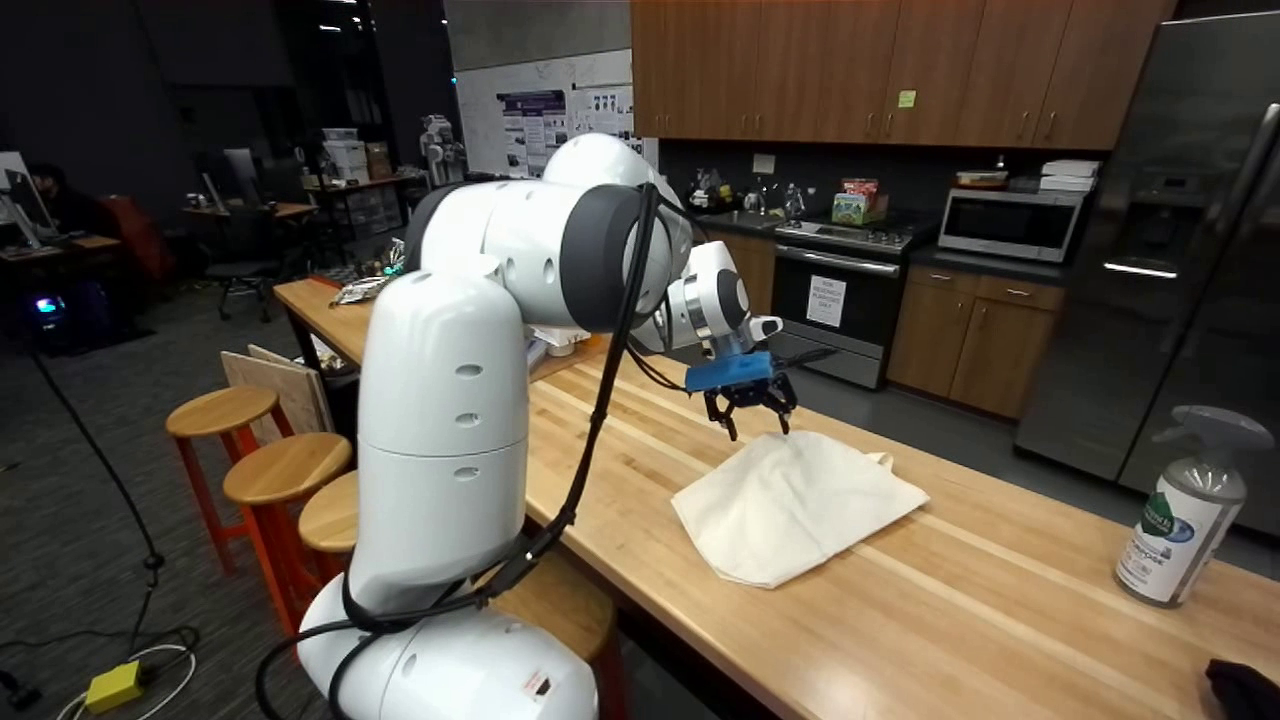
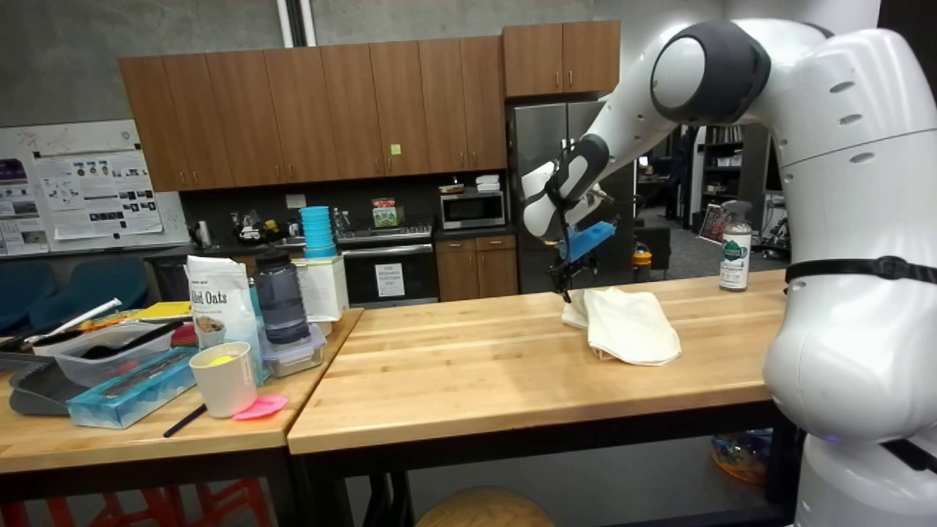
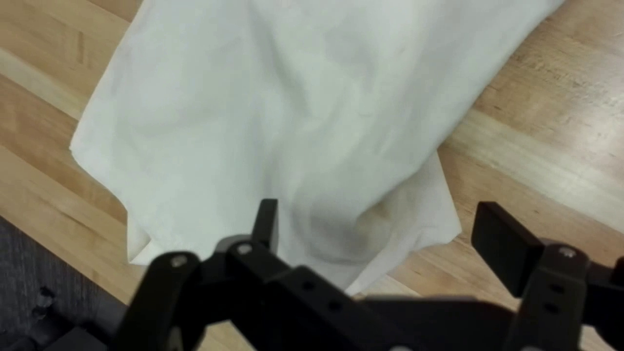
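Note:
A cream cloth (image 1: 800, 510) lies loosely folded on the wooden tabletop, near its far edge; it shows in both exterior views (image 2: 633, 329). My black gripper (image 1: 758, 430) hangs just above one end of it, jaws wide apart and pointing down. In the wrist view the cloth (image 3: 204, 126) fills the upper middle, with a raised fold and a corner lying between the fingers of my gripper (image 3: 380, 217). The left finger overlaps the cloth in that view, while the right one is over bare wood. Nothing is held.
A spray bottle (image 1: 1180, 530) stands on the table beyond the cloth. On an adjoining table are a bag of oats (image 2: 219, 300), a dark water bottle (image 2: 282, 300), a beige cup (image 2: 225, 384) and a blue box (image 2: 132, 388). Wooden stools (image 1: 285, 470) stand along the near side.

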Controlling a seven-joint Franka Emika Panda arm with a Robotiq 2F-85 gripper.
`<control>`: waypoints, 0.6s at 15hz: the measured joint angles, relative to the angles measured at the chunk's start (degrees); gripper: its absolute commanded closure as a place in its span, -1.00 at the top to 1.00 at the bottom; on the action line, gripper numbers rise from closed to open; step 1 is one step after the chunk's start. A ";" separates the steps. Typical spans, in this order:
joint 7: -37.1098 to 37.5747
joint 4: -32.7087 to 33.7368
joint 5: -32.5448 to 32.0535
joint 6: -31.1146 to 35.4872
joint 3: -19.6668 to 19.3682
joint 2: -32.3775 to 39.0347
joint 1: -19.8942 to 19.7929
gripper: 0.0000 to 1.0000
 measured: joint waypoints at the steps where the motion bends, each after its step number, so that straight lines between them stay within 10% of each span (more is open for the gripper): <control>1: 0.29 0.00 -0.22 -0.11 -0.17 -0.14 -0.03 1.00; 9: 2.16 -1.64 -0.26 -1.75 -0.93 -0.25 -0.41 1.00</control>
